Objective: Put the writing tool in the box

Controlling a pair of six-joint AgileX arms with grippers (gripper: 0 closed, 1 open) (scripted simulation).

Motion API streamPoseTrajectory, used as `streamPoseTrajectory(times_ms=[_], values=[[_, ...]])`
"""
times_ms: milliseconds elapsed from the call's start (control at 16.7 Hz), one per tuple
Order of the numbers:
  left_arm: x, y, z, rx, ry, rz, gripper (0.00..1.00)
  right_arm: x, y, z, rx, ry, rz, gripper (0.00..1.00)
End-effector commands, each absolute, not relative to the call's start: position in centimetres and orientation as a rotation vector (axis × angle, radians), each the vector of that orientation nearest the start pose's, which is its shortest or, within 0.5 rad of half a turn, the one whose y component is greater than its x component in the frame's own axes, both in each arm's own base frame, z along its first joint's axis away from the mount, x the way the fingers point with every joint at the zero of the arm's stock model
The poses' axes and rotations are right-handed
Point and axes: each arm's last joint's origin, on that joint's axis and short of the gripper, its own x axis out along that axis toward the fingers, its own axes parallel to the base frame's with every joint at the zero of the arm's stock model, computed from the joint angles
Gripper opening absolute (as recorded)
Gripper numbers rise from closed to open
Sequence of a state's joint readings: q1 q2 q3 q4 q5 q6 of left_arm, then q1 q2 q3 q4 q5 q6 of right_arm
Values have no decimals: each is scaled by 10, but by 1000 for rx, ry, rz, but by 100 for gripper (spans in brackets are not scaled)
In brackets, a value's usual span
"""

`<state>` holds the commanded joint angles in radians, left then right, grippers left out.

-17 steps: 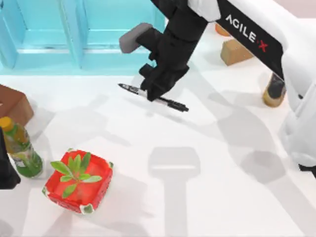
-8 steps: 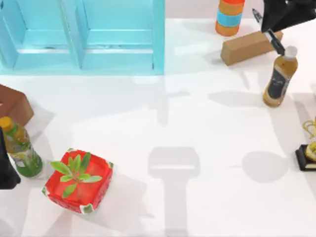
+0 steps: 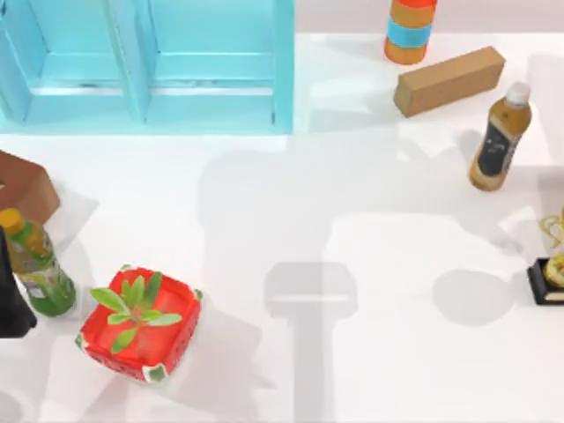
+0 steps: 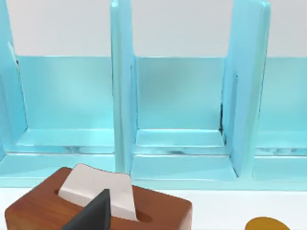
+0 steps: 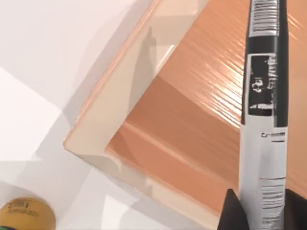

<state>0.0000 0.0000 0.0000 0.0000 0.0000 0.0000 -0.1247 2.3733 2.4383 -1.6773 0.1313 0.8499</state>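
My right gripper (image 5: 264,213) is shut on the writing tool (image 5: 265,110), a black marker pen with a white-grey printed band. Its dark fingers (image 5: 232,213) sit on either side of the barrel. The pen hangs over the open box (image 5: 192,124), which has an orange-brown wooden floor and a pale rim (image 5: 115,91). My left gripper (image 3: 11,308) stays parked at the table's left edge, beside the green bottle (image 3: 35,264).
A turquoise shelf (image 3: 150,70) stands at the back left, a wooden tissue box (image 4: 96,206) in front of it. A red tray with a plant (image 3: 141,322) sits front left. A striped can (image 3: 410,31), cardboard block (image 3: 449,79) and amber bottle (image 3: 498,137) stand back right.
My right arm carried the pen from the table's middle to the back right and then out of the top view. The left arm has not moved.
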Motion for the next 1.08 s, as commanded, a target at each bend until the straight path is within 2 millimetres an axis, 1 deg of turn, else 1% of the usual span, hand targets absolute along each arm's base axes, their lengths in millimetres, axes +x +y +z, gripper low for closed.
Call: streamPoseTrajectory(times_ms=[120,240,420,540,960,1080], values=[[106,-1,160,0,0,0,100,437,-83,254,709,1368,-1101,0],[106,-1,160,0,0,0,100,423,-108,247,742,1315,-1306,0],[106,-1,160,0,0,0,100,406,-132,232,730,1290,-1521,0],[106,-1,160,0,0,0,100,401,-139,227,718,1285,-1579,0],[106,-1,160,0,0,0,100,401,-137,225,718,1283,-1572,0],[106,-1,160,0,0,0,100,399,-136,219,722,1274,-1569,0]])
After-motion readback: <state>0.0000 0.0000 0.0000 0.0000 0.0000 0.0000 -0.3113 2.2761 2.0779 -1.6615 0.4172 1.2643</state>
